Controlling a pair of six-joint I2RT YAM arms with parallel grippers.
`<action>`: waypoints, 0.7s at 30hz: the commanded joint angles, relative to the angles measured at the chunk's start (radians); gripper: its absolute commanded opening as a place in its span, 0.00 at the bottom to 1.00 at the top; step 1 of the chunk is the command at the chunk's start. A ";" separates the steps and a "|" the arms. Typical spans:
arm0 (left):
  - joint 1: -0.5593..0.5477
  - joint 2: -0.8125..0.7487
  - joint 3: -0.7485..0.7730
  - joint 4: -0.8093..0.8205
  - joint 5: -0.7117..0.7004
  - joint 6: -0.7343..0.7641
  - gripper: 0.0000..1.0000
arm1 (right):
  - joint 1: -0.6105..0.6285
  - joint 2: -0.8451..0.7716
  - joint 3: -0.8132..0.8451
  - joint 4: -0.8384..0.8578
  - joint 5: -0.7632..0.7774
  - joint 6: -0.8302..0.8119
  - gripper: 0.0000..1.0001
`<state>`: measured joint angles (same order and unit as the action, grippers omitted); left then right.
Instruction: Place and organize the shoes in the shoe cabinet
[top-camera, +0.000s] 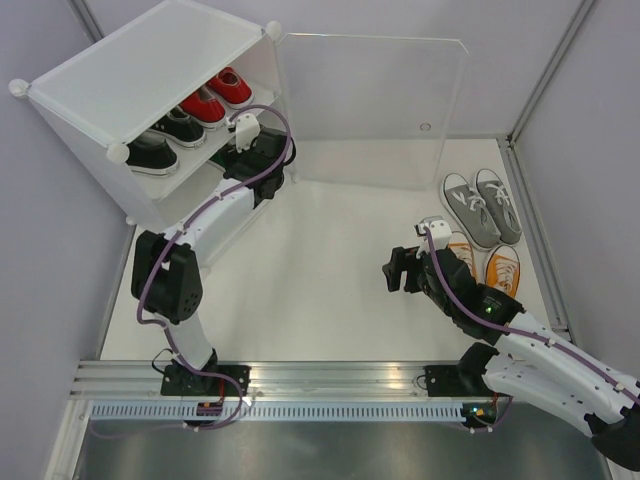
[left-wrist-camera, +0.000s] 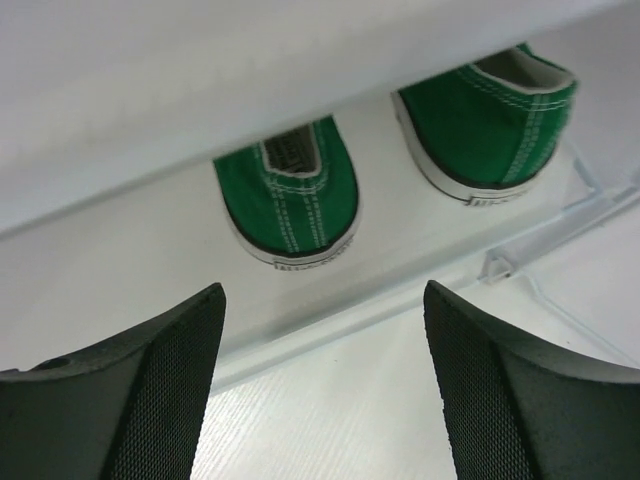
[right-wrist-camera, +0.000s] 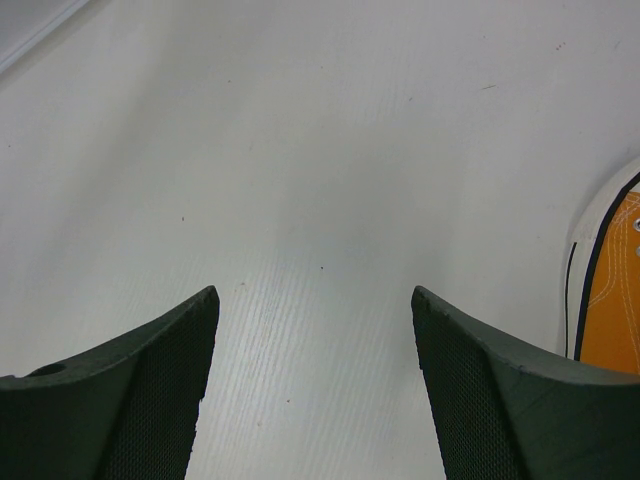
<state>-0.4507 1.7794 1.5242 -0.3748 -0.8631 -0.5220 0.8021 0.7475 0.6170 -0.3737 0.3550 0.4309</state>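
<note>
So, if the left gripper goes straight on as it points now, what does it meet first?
Probably the heel of the nearer green shoe on the cabinet shelf; depth is unclear.

Bright, even light, soft shadows, the shoe cabinet (top-camera: 140, 75) top washed out; wrist views slightly soft.

- A white bench (top-camera: 330, 250) carries everything; up close its surface shows a fine straight grain and a few tiny dark specks.
- A low pale rim (top-camera: 537, 235) runs along the bench's right edge.
- A silver aluminium rail (top-camera: 330, 378) spans the near edge from side to side.
- A white slotted duct (top-camera: 330, 410) lies just in front of the rail, parallel to it.
- A dark grey strip (top-camera: 330, 452) sits beyond the duct, nearest the camera.
- Pale lavender walls (top-camera: 45, 260) close in the left, far and right sides.
- A grey metal post (top-camera: 548, 65) rises at the far right corner.
</note>
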 joint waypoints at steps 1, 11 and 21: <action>0.020 0.001 -0.010 -0.007 -0.079 -0.110 0.84 | 0.003 -0.002 -0.005 0.027 -0.002 0.002 0.82; 0.030 0.095 0.033 0.045 -0.177 -0.170 0.92 | 0.003 0.000 -0.007 0.028 -0.005 0.003 0.82; 0.053 0.181 0.068 0.047 -0.258 -0.233 0.93 | 0.003 0.003 -0.010 0.030 -0.019 0.002 0.82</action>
<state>-0.4168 1.9301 1.5520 -0.3489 -1.0691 -0.6868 0.8024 0.7486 0.6125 -0.3733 0.3439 0.4309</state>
